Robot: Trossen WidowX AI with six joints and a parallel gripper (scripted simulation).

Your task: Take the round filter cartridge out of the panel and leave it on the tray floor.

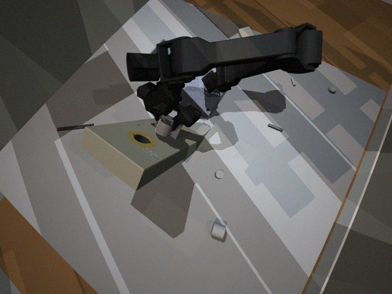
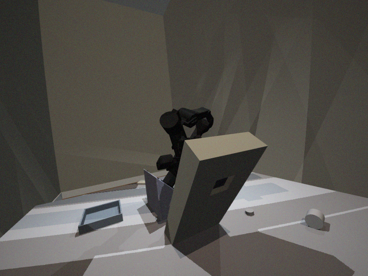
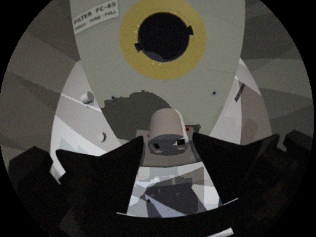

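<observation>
The filter cartridge (image 1: 162,128) (image 3: 167,123), a pale cylinder, is out of the panel (image 1: 107,130) (image 2: 237,166) (image 3: 226,54). The round hole (image 1: 142,138) (image 3: 163,36) in its yellow ring is empty. The cartridge lies at a small grey ledge (image 3: 171,160) low on the panel face, its two dark slots toward the wrist camera. My gripper (image 1: 165,123) (image 3: 167,138) is open, one fingertip on each side of the cartridge's slotted end; contact cannot be told. In the exterior view the panel hides the cartridge and fingertips. A shallow blue-grey tray (image 2: 101,224) stands left of the panel.
A lavender box (image 1: 196,85) (image 2: 152,193) stands close before the panel, below the arm. A white cylinder (image 1: 218,230) (image 2: 314,219) (image 3: 87,97), a small disc (image 1: 219,174) (image 2: 249,211) (image 3: 102,137) and a dark bar (image 1: 76,127) (image 3: 239,92) lie around the panel.
</observation>
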